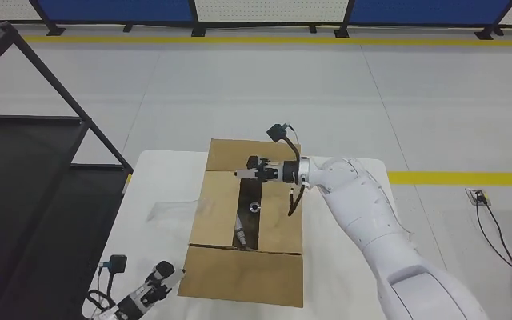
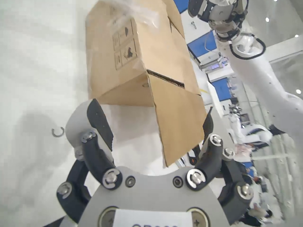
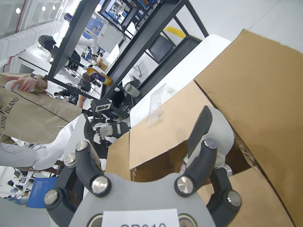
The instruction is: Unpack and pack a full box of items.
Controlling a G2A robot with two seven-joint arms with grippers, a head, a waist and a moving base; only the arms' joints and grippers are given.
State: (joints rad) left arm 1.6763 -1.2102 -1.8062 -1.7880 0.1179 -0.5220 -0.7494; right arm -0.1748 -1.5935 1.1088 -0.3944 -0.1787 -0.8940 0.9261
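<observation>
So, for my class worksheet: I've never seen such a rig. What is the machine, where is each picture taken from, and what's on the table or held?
It is a two-armed robot at a white table. One picture looks down from above; two come from wrist cameras. An open cardboard box stands on the table, a clear plastic bag beside it. The right gripper hangs over the box's opening; the left gripper is beside the box. Both are open and empty.

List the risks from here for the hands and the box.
1. The right hand, open, hangs over the narrow slot between the flaps of the box; going down, it may snag a flap edge.
2. The left hand, open, sits close to the box's near flap; rising, it may shove the box.
</observation>
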